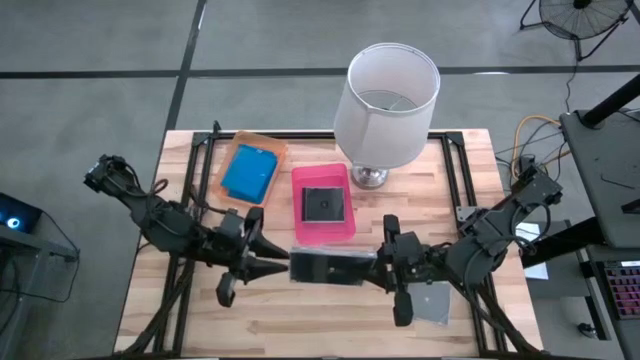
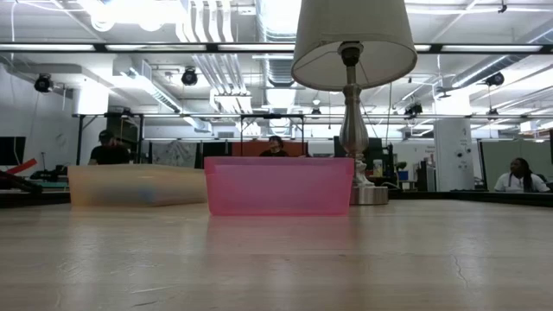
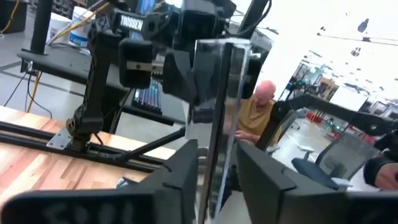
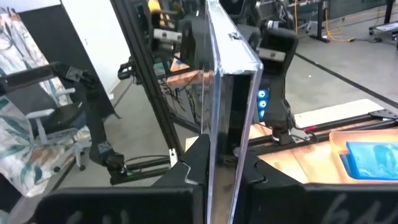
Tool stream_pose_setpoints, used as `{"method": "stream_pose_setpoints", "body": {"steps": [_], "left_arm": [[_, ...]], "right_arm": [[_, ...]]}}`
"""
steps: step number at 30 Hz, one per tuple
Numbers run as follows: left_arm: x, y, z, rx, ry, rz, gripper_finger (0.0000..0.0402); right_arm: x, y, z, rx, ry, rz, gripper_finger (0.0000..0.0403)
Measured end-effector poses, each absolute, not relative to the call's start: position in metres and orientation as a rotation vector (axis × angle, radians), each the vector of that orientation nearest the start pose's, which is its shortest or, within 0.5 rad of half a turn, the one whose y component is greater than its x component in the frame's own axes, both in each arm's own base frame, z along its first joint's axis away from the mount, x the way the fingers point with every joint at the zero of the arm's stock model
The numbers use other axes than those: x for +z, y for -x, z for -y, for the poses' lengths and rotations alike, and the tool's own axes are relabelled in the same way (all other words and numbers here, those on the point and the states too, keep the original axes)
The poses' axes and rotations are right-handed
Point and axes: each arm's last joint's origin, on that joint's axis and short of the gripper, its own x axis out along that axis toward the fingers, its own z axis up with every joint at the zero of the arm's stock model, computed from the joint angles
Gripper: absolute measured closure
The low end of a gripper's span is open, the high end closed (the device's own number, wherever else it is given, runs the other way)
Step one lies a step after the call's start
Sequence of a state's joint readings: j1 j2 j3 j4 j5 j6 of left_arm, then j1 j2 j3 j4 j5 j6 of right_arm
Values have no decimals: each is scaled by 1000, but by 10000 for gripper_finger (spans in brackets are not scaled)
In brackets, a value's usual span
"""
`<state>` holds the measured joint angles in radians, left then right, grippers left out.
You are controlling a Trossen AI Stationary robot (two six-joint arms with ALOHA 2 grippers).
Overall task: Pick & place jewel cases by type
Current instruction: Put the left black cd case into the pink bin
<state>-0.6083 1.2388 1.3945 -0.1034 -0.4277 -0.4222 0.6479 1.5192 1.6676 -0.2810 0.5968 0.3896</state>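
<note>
- A dark jewel case (image 1: 328, 267) hangs between both pincers, above the table (image 1: 300, 320).
- Right pincer (image 1: 383, 266) is clamped on its edge.
- Left pincer (image 1: 283, 264) has its fingers slightly parted around the opposite edge.

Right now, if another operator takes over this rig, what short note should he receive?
Right gripper: shut on one end of a dark jewel case, held above the table.
Left gripper: at the case's other end, jaws slightly apart; looks like a handover.
Done: blue case in the orange tray; one dark case in the pink tray.
Left: the held case, likely for the pink tray, and a grey case on the table under the right arm.
</note>
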Motion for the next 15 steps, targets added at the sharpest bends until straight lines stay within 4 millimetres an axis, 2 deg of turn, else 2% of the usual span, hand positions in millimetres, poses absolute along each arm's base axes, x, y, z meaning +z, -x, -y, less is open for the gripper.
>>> {"method": "stream_pose_setpoints", "body": {"steps": [7,15], "left_arm": [[456,-218,136,-151,411,-70,248],[464,-209,130,-112,377,-146,234]], "right_arm": [[451,-273,-186,28,-312,-118,386],[446,-273,-186,24,-232,-156,386]]}}
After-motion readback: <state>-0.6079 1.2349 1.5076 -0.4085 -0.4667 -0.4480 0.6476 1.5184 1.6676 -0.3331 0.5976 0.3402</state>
